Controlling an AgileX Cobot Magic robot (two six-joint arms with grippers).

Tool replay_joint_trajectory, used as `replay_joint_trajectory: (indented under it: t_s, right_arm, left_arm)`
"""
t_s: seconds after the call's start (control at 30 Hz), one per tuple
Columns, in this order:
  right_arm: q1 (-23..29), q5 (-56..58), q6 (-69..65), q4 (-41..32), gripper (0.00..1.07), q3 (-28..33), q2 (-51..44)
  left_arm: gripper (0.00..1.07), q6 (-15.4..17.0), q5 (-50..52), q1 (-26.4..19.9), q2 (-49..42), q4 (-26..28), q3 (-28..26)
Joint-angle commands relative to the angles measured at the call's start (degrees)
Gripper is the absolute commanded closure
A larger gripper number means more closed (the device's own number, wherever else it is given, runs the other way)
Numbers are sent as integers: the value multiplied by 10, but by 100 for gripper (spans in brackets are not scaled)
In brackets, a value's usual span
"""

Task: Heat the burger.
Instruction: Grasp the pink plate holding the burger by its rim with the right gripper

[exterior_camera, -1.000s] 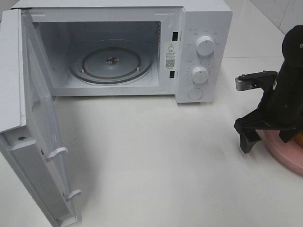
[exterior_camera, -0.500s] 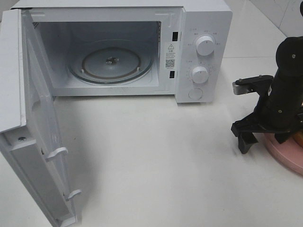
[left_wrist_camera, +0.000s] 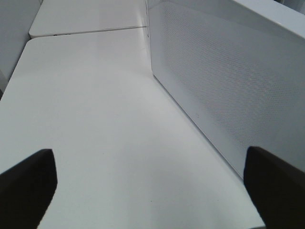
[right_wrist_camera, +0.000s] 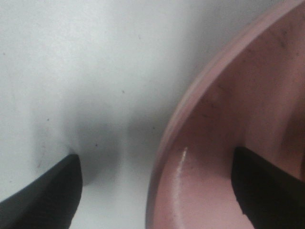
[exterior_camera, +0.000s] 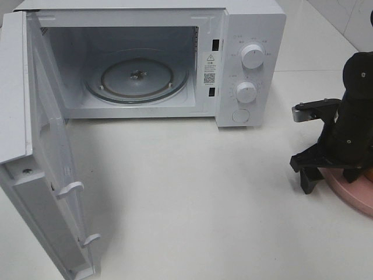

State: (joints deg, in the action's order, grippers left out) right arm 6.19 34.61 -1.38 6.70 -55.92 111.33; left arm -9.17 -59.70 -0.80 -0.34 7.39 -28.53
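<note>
My right claw (right_wrist_camera: 153, 191) gapes astride the rim of the round pink plate (exterior_camera: 348, 195) at the high view's right edge. The burger is hidden behind my arm. I should pinch the rim squarely and lift level.

The table (exterior_camera: 192, 192) is viewed from high in front by the exterior camera, tilted down, with the microwave (exterior_camera: 250, 35) at the far side and the pink plate (exterior_camera: 351, 197) cut by the right edge. The left wrist camera is held high and aimed along the table past the left pincer (left_wrist_camera: 152, 191), close beside a white dotted panel (left_wrist_camera: 214, 86). The right wrist camera is set very near, aimed down past the right pincer (right_wrist_camera: 157, 191); plate rim and table are shared with the exterior view
</note>
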Motion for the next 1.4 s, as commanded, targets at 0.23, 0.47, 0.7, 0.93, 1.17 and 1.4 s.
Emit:
replay_joint_trajectory:
  t_s: [0.23,0.47,0.7,0.93,1.17,1.4]
  right_arm:
    - [-3,4,-16,-7,54,3,15]
    - [-3,11,-18,-11,79,3,15]
    - [-2,15,-19,-24,91,3,15]
    - [3,10,-26,-22,107,3,11]
    - [25,22,-91,31,107,3,5]
    - [64,49,-198,128,107,3,5]
  left_arm:
    - [4,4,2,2,-15,2,2]
    - [4,4,2,2,-15,2,2]
    - [4,4,2,2,-15,2,2]
    - [4,4,2,2,-15,2,2]
    - [4,4,2,2,-15,2,2]
    - [4,4,2,2,-15,2,2]
